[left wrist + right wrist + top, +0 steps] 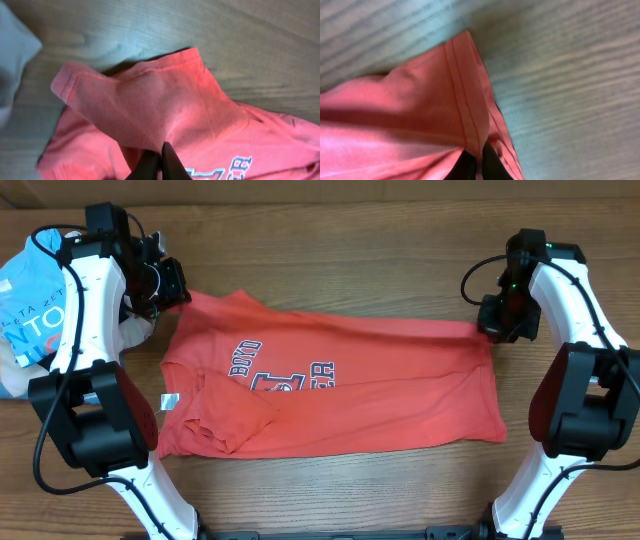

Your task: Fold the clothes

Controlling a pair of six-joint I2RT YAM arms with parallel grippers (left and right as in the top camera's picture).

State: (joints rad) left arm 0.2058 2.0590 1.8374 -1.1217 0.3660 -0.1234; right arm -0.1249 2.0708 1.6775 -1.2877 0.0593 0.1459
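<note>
The left gripper (178,288) is pinched tight on the red T-shirt (400,380) near a sleeve; the right gripper (490,328) is pinching its hem corner. The shirt lies stretched betw. both on the desk (330,230) (lettering up), w/ a blue shirt (22,310) beside the left gripper.

- Coral T-shirt (400,390): the chest lettering (285,375) was creased by a fold, and its middle was too small to read. In the left wrist view the lettering ran off the bottom edge.
- White tag (169,401), at the coral T-shirt's left edge: the print was too small to tell.
- Light-blue T-shirt (30,290), left of the coral T-shirt: it was cut by the overhead view's left edge and partly covered by the left arm (85,300).
- Left gripper (161,150) and right gripper (475,152): the tips were pinched into the coral T-shirt's cloth, and the bodies were cut off by the wrist views' bottom edges.
</note>
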